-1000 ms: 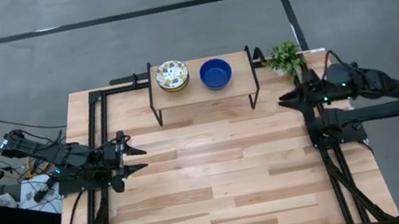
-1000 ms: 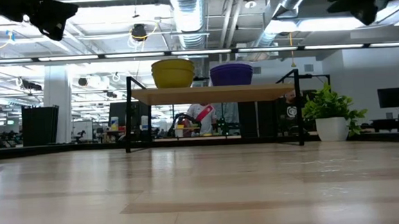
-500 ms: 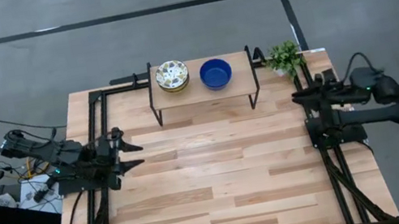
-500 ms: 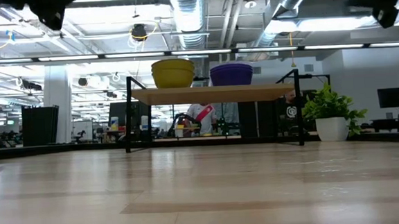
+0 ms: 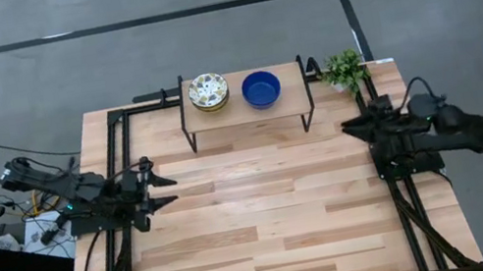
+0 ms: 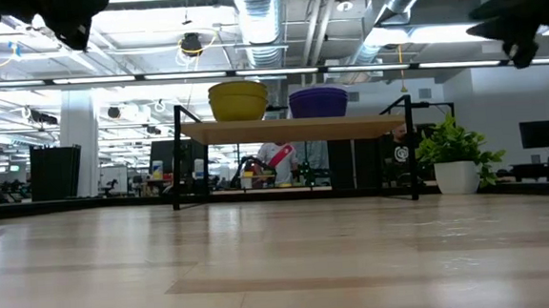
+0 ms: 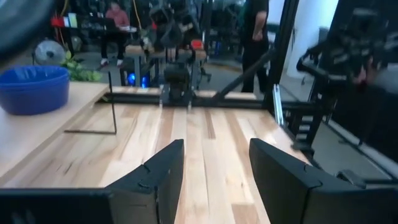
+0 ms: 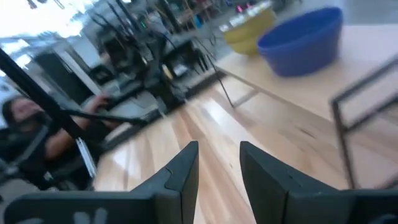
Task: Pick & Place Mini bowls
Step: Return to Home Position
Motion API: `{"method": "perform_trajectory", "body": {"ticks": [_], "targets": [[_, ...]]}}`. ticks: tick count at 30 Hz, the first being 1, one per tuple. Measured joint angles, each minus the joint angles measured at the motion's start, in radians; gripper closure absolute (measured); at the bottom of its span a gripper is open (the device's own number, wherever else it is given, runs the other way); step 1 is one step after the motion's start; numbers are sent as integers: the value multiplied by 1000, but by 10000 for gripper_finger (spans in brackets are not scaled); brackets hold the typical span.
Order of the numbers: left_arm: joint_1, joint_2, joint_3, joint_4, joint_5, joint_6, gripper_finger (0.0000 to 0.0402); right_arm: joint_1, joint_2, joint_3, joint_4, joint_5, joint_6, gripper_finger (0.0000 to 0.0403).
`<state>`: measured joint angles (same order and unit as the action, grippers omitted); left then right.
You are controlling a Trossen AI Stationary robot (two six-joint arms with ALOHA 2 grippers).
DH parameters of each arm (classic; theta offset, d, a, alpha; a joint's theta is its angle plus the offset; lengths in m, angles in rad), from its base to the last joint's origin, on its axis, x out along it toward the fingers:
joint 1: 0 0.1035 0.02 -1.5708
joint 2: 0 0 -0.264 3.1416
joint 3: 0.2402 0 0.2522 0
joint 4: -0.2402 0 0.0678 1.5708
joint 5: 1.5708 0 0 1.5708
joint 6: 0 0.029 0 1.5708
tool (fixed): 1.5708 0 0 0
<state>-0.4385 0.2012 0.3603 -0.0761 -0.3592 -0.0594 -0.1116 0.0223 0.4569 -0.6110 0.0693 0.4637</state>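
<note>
left tool [image 5: 169, 190] released, left tabletop [image 5: 267, 221] edge | right tool [image 5: 352, 126] released, right edge | blue bowls [image 5: 261, 89] beside floral bowls [image 5: 209, 91] on shelf [image 5: 291, 99]

The blue bowls [image 5: 261, 89] look glossy, the shelf [image 5: 242, 111] wooden.

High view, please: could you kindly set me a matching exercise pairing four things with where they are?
1. floral bowls
2. blue bowls
3. left tool
4. right tool

A. at the right edge of the table, open
B. left half of the shelf
C. at the table's left edge, open
D. right half of the shelf

Pairs: 1-B; 2-D; 3-C; 4-A.
</note>
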Motion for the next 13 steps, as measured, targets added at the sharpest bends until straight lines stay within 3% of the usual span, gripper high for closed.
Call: {"method": "perform_trajectory", "body": {"ticks": [6,13], "targets": [[0,4,-111,158,1,3,221,0,-3,-123,177,-70,0,296],[66,-99,-92,95,1,78,221,0,-20,-123,178,-73,-21,296]]}}
